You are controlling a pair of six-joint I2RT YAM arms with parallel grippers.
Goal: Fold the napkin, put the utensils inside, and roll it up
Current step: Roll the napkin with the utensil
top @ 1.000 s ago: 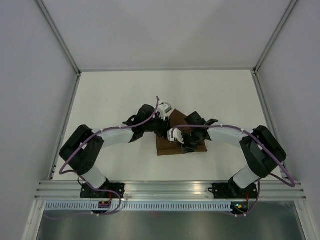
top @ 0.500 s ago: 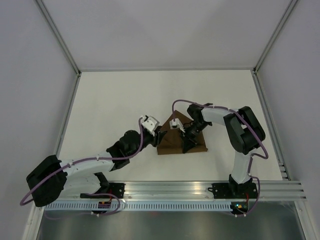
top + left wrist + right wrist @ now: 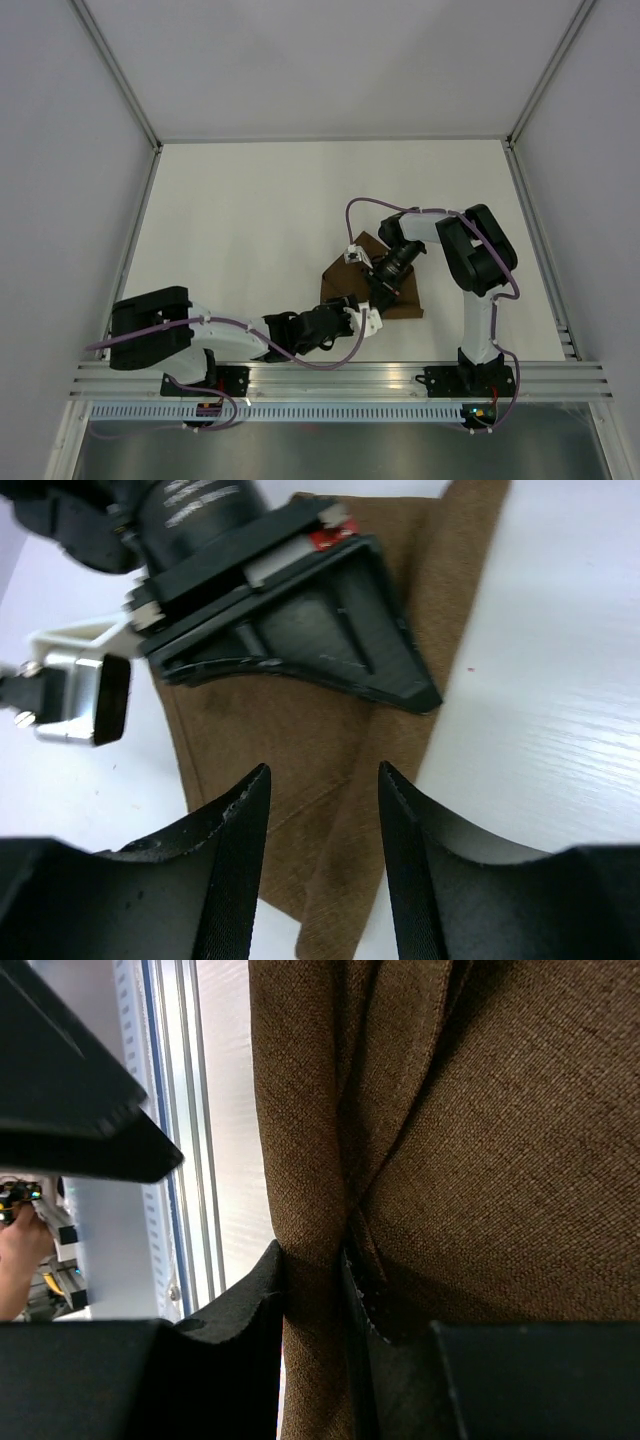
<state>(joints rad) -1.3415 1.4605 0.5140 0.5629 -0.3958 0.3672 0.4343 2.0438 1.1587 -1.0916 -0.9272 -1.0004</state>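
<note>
Napkin (image 3: 300,740) dark brown, woven, layered; right end effector (image 3: 312,1290) pinches fold; left end effector (image 3: 323,772) spread, empty.

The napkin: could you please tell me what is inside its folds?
Only layered brown cloth shows in the napkin, lying on the white table, one fold pinched by the fingers of the right gripper. No knife is visible; the cloth covers whatever may be inside.
</note>
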